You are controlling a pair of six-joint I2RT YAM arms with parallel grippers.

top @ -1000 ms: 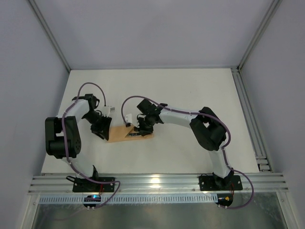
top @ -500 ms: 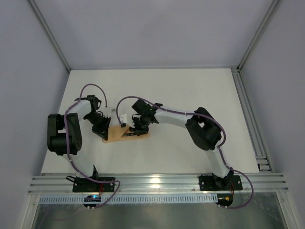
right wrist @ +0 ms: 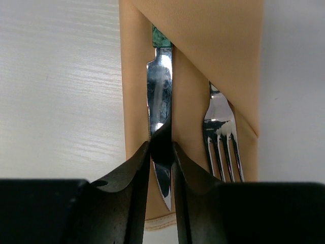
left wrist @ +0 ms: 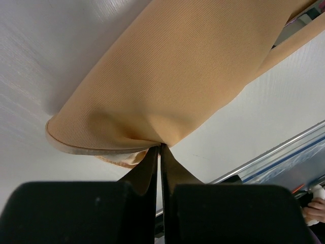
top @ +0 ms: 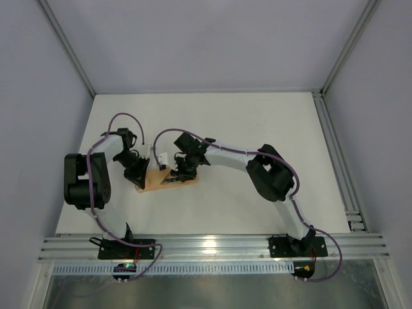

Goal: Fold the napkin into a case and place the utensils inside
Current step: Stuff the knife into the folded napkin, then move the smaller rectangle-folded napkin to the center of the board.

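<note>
Left wrist view: left gripper point(left wrist: 161, 152) now clenched on a pucker of the case point(left wrist: 167, 76) right at its tips, where it was open a second ago. Cloth runs on beyond them over the table point(left wrist: 45, 56). Right gripper point(right wrist: 162, 152) grasps the knife point(right wrist: 161, 76) blade between its tips, handle ahead under the fold. Fork point(right wrist: 221, 132) beside them, also pocketed. Case has slid toward the left arm. Likely final seating. Count: one case, one knife, one fork.
</note>
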